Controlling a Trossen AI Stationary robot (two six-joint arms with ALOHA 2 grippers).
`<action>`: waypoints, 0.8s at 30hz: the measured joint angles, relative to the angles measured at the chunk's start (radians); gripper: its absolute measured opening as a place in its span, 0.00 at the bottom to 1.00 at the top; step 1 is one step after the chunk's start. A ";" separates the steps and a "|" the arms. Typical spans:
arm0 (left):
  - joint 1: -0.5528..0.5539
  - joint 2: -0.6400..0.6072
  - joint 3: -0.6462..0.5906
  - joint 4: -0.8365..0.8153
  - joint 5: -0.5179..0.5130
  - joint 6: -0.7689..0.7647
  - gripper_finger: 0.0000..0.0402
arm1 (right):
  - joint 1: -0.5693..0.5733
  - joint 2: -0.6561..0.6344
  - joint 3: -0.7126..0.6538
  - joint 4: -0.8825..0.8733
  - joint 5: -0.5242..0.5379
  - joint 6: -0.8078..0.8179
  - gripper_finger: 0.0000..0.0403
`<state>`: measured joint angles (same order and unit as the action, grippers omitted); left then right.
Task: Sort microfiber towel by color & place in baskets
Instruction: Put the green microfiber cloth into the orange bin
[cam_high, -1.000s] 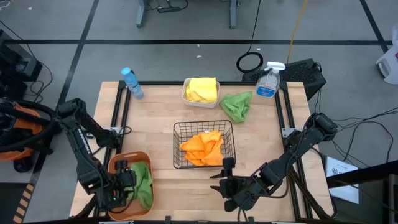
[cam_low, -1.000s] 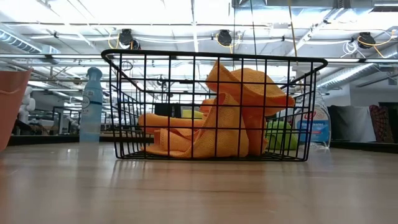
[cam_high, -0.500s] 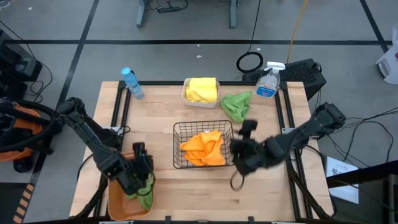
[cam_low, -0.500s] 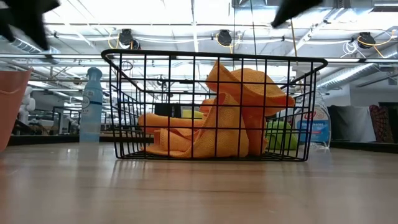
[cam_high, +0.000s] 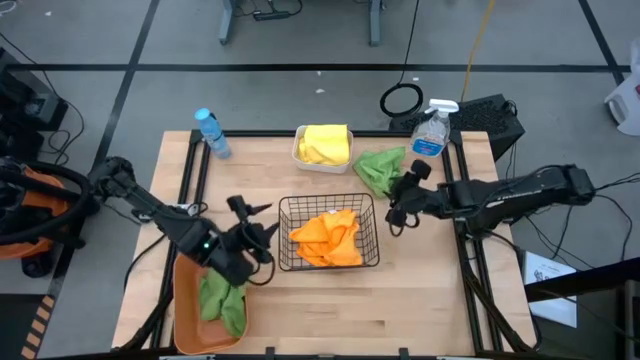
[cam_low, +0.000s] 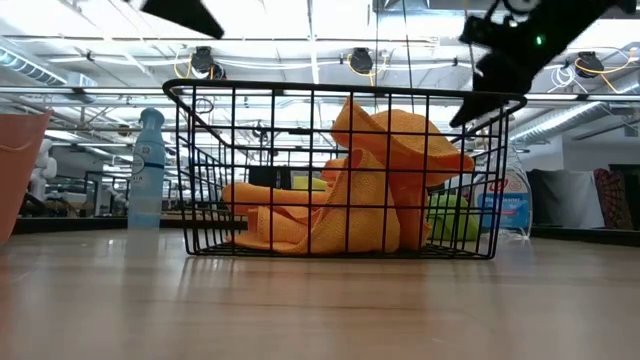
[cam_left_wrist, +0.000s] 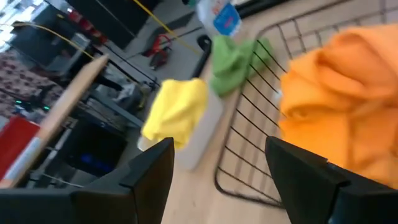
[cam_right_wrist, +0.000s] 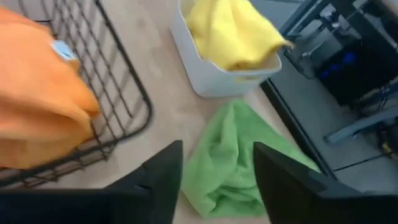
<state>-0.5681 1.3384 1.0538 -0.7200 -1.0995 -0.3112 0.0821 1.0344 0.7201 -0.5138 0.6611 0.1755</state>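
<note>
One green towel (cam_high: 381, 170) lies loose on the table near the far right corner, beside the white tub (cam_high: 322, 146) of yellow cloths. The right pincer (cam_high: 398, 208) has swung from the near edge to just beside it, fingers apart and empty, likely to grab it. The left pincer (cam_high: 255, 222), released, has lifted off the brown tub (cam_high: 186, 310) holding the other green towel (cam_high: 222, 300).

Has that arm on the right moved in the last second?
Yes. The right gripper went from the table's near edge, past the black wire basket, toward the loose green towel.
</note>
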 joint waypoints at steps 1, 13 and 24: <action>0.017 0.000 0.000 0.033 -0.005 0.034 0.64 | -0.019 -0.014 -0.028 0.028 -0.010 -0.005 0.50; 0.258 0.001 -0.116 0.397 0.109 0.249 0.64 | -0.202 0.042 -0.248 0.298 -0.095 -0.083 0.79; 0.312 0.001 -0.195 0.709 0.375 0.479 0.64 | -0.369 0.292 -0.249 0.503 -0.233 -0.144 0.77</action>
<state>-0.2559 1.3396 0.8593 -0.0113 -0.7242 0.1673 -0.2873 1.3267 0.4713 -0.0108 0.4282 0.0319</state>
